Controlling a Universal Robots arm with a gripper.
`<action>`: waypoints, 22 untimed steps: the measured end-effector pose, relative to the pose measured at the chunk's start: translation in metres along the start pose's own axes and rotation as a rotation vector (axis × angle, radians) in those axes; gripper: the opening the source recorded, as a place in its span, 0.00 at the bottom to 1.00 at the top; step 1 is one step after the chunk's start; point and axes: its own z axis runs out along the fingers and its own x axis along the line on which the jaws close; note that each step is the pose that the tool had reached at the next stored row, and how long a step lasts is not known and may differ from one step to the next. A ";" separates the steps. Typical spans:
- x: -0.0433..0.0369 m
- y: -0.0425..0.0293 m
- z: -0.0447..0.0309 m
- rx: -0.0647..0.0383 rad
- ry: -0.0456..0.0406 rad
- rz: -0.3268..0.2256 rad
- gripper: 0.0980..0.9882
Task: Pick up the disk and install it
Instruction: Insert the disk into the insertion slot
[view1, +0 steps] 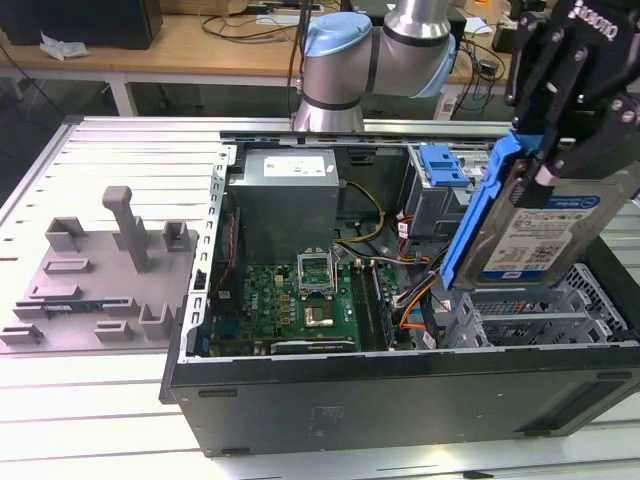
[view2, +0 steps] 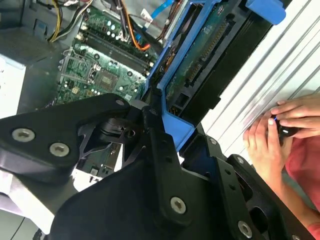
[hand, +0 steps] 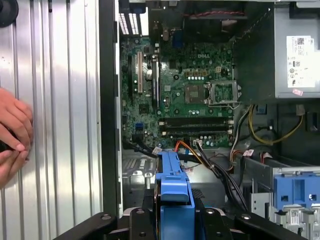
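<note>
1. The pincer (view1: 556, 150) is clenched on the disk (view1: 545, 230), which is held in the air at a tilt, its labelled face turned outward in the exterior view.
2. The disk is gripped at its upper end, across the blue carrier frame (hand: 172, 192). Its lower end hangs free below the pincer, over the drive cage (view1: 540, 315) of the open computer case (view1: 400, 400).
3. The disk is judged to be stiff and fairly heavy for its size. Its smooth metal faces are likely to be slippery, so a hold across the plastic frame is judged the surer one.
4. The green circuit side (view2: 205, 55), with its connector, is exposed in the second wrist view. It is judged fragile and best kept free of pressure and knocks.
5. A bundle of cables (view1: 415, 295) is draped just beside the disk's lower corner, below the pincer. It is judged the likeliest thing to snag or be pinched.
6. A smaller blue latch (view1: 445, 165) is mounted near the pincer, beyond the disk. The motherboard (view1: 310, 290) and the power-supply box (view1: 290, 190) lie well apart from the pincer, deeper in the case.
7. A person's hands (view2: 262, 142) are rested on the slatted worktop (hand: 60, 75) outside the case wall, apart from the pincer but near enough to be watched.
</note>
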 end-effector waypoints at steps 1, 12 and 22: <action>0.0005 -0.0066 0.0002 0.000 0.0000 0.000 0.30; 0.0004 -0.0351 0.0048 0.000 0.0001 0.001 0.30; 0.0013 -0.0359 0.0064 0.000 0.0001 0.000 0.30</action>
